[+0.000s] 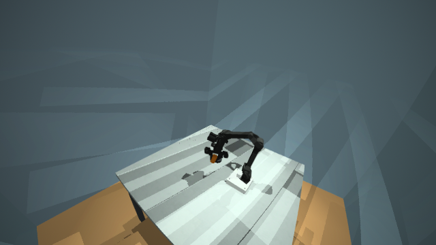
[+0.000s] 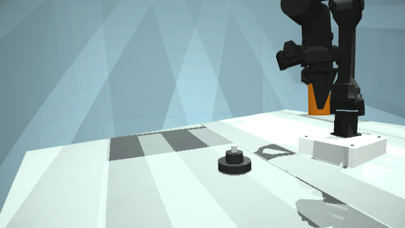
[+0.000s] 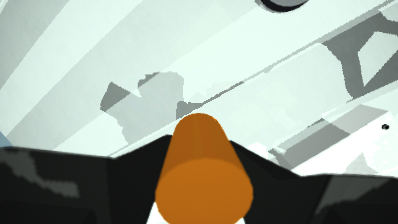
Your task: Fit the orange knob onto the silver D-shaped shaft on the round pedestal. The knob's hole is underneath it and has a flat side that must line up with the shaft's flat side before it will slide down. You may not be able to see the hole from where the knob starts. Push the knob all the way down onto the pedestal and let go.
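Note:
My gripper (image 1: 215, 158) (image 2: 321, 107) (image 3: 198, 143) points down and is shut on the orange knob (image 1: 213, 159) (image 2: 312, 102) (image 3: 202, 192). The knob hangs about upright in the air, its underside facing down; the hole is hidden in every view. The black round pedestal (image 2: 235, 167) stands on the table, with the short silver shaft (image 2: 234, 149) upright on top. In the exterior view the knob is to the right of the pedestal and higher. Part of the pedestal (image 3: 281, 8) shows at the wrist view's top edge. The shaft's flat side cannot be made out.
The arm's white base block (image 1: 238, 185) (image 2: 335, 152) is bolted to the pale table (image 1: 201, 211) (image 2: 158, 196). In the exterior view it lies below and behind the held knob. Shadows and light stripes cross the table top. The pedestal is not visible in the top view.

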`<state>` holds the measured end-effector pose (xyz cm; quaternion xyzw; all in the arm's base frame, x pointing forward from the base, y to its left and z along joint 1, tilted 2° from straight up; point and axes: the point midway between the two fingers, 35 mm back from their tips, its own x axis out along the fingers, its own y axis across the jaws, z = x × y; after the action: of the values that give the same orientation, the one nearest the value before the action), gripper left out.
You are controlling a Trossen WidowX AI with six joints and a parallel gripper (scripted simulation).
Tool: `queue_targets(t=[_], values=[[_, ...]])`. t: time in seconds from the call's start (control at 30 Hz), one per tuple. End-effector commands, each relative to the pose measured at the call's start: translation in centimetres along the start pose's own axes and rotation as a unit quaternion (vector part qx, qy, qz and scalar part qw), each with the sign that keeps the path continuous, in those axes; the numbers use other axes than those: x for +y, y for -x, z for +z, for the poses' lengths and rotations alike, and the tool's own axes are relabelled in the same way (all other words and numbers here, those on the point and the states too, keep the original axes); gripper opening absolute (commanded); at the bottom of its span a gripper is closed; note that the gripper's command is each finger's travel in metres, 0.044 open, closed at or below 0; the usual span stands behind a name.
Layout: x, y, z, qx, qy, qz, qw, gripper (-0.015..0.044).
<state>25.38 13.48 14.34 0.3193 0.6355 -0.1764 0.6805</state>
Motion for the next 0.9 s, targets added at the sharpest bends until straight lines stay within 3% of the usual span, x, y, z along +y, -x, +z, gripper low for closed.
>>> queue_targets(t=[0.0,0.2,0.37,0.87], values=[[0.3,-0.4,0.1,-0.003,-0.002,-0.031,1.000,0.0000],[0.3,-1.4,0.1,-0.005,-0.001,-0.091,0.996,0.0000],[0.3,-2.7,0.2,-0.005,-0.001,-0.093,0.996,0.0000],[-0.5,-11.2,0.6,-0.008,-0.002,-0.108,0.994,0.0000]])
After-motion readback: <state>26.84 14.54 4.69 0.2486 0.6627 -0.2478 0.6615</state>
